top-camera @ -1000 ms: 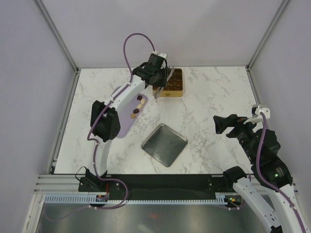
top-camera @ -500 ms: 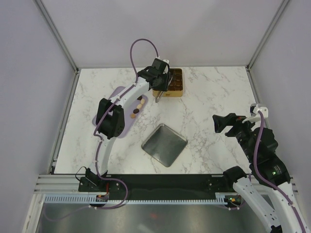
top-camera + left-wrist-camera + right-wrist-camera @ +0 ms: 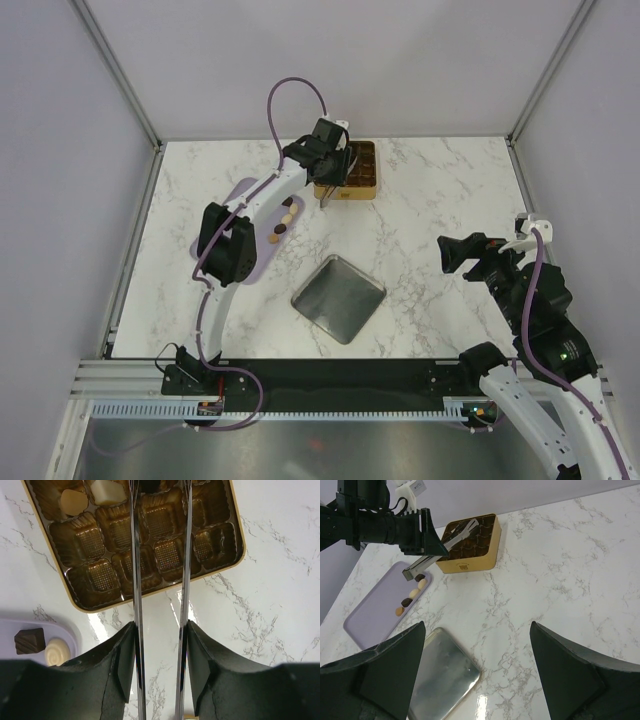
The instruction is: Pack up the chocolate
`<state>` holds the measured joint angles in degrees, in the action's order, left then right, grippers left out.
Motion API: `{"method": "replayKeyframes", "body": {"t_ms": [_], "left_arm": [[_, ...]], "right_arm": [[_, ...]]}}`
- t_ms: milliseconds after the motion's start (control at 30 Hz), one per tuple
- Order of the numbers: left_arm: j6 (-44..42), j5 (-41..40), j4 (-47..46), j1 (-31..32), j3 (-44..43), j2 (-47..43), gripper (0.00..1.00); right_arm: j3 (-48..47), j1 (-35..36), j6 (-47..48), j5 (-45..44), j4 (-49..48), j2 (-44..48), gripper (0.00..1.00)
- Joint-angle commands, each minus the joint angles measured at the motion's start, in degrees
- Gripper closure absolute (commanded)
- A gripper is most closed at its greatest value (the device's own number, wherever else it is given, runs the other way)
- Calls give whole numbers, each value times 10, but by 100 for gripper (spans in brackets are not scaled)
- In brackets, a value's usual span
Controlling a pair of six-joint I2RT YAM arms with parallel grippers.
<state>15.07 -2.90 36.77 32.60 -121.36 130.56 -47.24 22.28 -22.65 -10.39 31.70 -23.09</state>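
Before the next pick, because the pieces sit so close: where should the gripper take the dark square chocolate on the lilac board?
Probably from straight above, pinching the dark square chocolate across the two flat sides that do not face the cream round chocolate beside it. It lies flat and low on the lilac board, so a sideways approach would likely just push it.

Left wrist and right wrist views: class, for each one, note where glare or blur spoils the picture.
Left wrist view: white glare lies on the marble table just below the gold tin, which itself glints. Right wrist view: the fingers of the right pincer are dark, soft-edged shapes in the bottom corners, and a bright glint sits on the marble beside the silver tray.
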Motion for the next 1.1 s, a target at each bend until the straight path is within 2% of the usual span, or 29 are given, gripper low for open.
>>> {"method": "replayKeyframes", "body": {"t_ms": [0,233,533,633,733,1067], "left_arm": [[-18,-4,-20,3,-8,-59,50],[-13,-4,-21,3,51,-161,50],[5,-65,0,3,243,-352,50],[18,-104,33,3,316,-406,50],[43,-128,66,2,354,-452,50],[115,-145,133,-22,486,-532,51]], "right_arm": [[-4,2,-1,-1,-18,1,6],[-7,2,-8,4,-9,9,6],[2,2,-1,-1,1,3,6],[4,1,-1,0,0,10,5],[4,2,0,3,1,14,5],[7,2,-5,23,14,33,6]]}}
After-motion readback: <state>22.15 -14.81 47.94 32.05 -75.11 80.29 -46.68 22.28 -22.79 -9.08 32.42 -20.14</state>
